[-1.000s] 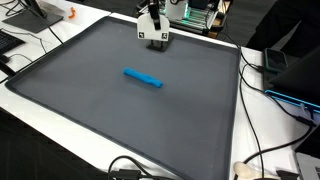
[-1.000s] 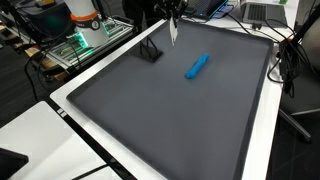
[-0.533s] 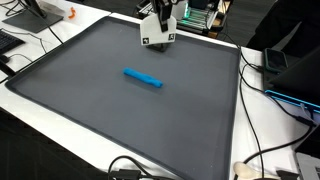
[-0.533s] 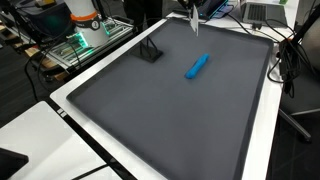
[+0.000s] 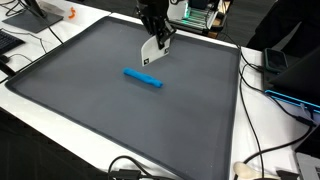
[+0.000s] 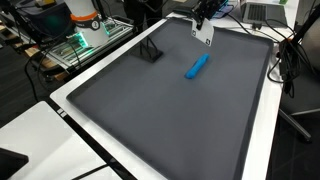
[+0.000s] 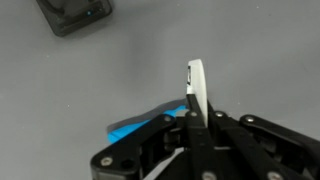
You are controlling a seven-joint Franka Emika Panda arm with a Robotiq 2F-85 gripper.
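My gripper (image 5: 152, 38) (image 6: 203, 17) hangs above the dark grey mat (image 5: 90, 110) (image 6: 170, 120), shut on a thin white card (image 5: 151, 52) (image 6: 203, 34) that sticks out below the fingers. In the wrist view the card (image 7: 196, 88) stands edge-on between the shut jaws of the gripper (image 7: 193, 118). A blue bar (image 5: 144, 78) (image 6: 197, 66) lies flat on the mat just below and in front of the card; part of the bar (image 7: 140, 126) shows under the fingers. The card is not touching it.
A small black stand (image 6: 150, 52) (image 7: 75, 14) sits on the mat behind the bar. The mat lies on a white table (image 5: 270, 130). Electronics with green lights (image 6: 75, 45), an orange item (image 5: 71, 14), laptops and cables (image 5: 270, 70) ring the mat's edges.
The gripper has carried the white card from the mat's back edge forward toward the blue bar, tilting it. The bar and stand have not moved.
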